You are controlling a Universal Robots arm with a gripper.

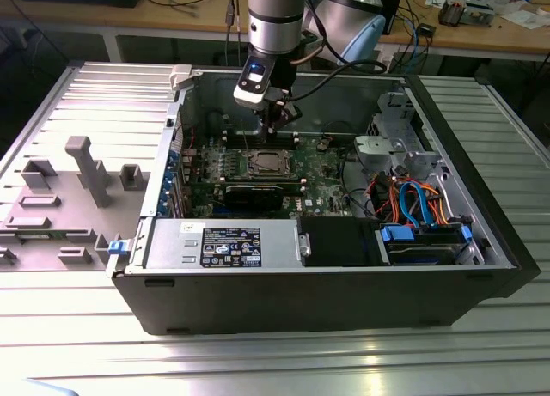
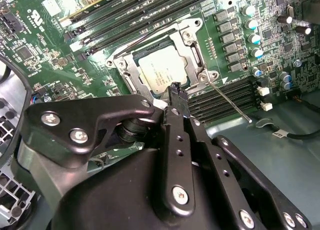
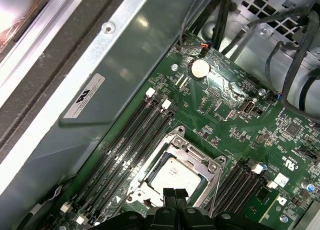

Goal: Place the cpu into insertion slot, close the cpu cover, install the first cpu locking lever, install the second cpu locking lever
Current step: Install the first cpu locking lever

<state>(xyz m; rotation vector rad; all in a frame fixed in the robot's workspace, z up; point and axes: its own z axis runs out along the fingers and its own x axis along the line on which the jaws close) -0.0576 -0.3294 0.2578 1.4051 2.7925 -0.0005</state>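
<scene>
The cpu (image 2: 161,73) (image 3: 175,174) lies flat in the insertion slot (image 1: 265,163) on the green board, its silvery top showing. Over its edges lies the cpu cover (image 2: 195,44) (image 3: 201,158), a silvery frame, lowered around the chip. A thin metal locking lever (image 2: 230,101) sticks out slantwise from one corner of the socket, over the memory slots. My gripper (image 1: 276,128) (image 2: 175,88) (image 3: 174,194) hangs just above the socket's edge with its black fingers shut and nothing between them.
Long memory slots (image 3: 132,135) flank the socket. A black graphics card (image 1: 254,193) lies in front of it, with the power supply (image 1: 225,243) nearer still. A drive cage (image 1: 400,137) and coloured cables (image 1: 414,198) stand at the exterior view's right. Case walls (image 3: 100,90) surround everything.
</scene>
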